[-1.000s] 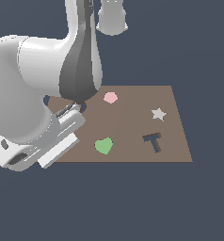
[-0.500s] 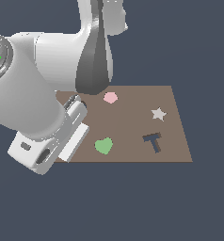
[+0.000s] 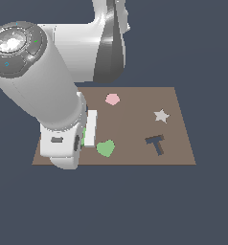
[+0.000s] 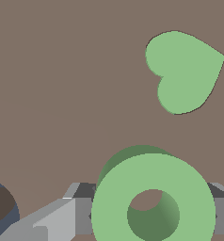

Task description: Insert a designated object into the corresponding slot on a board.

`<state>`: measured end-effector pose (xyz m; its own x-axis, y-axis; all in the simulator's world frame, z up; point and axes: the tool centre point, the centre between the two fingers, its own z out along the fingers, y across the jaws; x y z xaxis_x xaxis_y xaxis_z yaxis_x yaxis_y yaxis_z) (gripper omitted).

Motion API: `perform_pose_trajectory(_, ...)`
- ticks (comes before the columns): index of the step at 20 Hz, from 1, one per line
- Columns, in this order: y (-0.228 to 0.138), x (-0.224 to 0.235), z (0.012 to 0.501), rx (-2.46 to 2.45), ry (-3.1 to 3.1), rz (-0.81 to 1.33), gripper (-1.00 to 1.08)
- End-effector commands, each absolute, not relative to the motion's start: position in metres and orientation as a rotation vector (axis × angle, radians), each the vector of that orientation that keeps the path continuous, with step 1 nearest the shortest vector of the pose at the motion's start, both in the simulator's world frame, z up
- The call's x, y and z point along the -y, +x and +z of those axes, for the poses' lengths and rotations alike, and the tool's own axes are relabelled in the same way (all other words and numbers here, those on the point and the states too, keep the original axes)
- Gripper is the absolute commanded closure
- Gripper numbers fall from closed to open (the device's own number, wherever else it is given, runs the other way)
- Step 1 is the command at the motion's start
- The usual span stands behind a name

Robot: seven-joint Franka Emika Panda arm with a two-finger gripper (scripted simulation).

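Exterior view showed the large white robot arm [image 3: 49, 91] covering the far corner of the flat brown rectangular board [image 3: 135, 124] on that view's left, with the gripper [image 3: 85, 139] lowered over the board and mostly hidden behind the wrist. A sliver of light green showed beside the one visible white finger [image 3: 90, 128]. Moving right from the jaws, a flat green heart [image 3: 105, 148] lay just beside them, a small pink polygon [image 3: 112, 99] sat farther back, a dark navy T-shaped recess [image 3: 155, 144] lay well away, and a pale grey star [image 3: 161, 115] sat beyond it.

In the wrist view, part of the dark navy ring-shaped recess [image 4: 0, 207] appeared at the picture's edge, off to one side of the jaws, with brown board showing in its centre. The small flat light-green ring with a round hole [image 4: 153, 200] sat between the grey fingers [image 4: 81, 197], one on each side of it and seemingly touching it, so the jaws looked clamped on the ring. The ring appeared raised off the board, its darker green side visible just behind its face. The green heart lay on the bare board past the ring, apart from it.
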<state>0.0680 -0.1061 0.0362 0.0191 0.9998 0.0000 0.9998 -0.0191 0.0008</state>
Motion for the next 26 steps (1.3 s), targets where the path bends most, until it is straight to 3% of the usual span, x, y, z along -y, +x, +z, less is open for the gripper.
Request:
perform_pose_trajectory(1, 0.061, 0.101, 0.037, -2.325, 2.111, 0.001, 1.08)
perform_pose_trajectory(26, -0.022, 0.100, 0.040, -3.067, 0.674, 0.001, 1.08)
